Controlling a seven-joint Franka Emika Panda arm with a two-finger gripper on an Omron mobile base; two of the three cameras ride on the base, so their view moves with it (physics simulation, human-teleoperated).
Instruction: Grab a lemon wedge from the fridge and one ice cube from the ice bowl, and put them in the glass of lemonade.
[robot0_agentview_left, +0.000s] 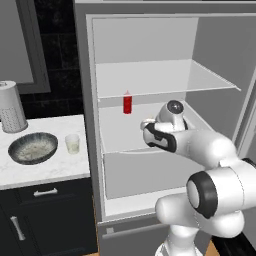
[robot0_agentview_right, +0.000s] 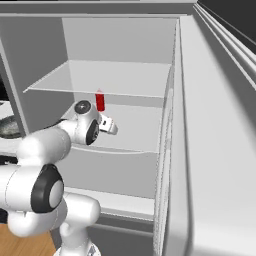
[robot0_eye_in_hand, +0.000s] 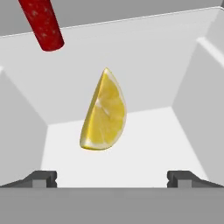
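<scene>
Inside the fridge (robot0_agentview_left: 89, 125), the hand (robot0_eye_in_hand: 111, 177) hovers with fingers spread wide above the lemon wedge (robot0_eye_in_hand: 104, 113), near a red bottle (robot0_agentview_left: 127, 103).

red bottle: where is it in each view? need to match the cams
Left base view: red bottle stands centre, at the back of the fridge middle shelf, just left of the arm's wrist.
Right base view: red bottle left of centre, on the same shelf, just above the wrist.
Hand view: red bottle at the top left edge, cut off, beyond the lemon wedge.
Shared landmark: the white fridge shelf it stands on.
</scene>
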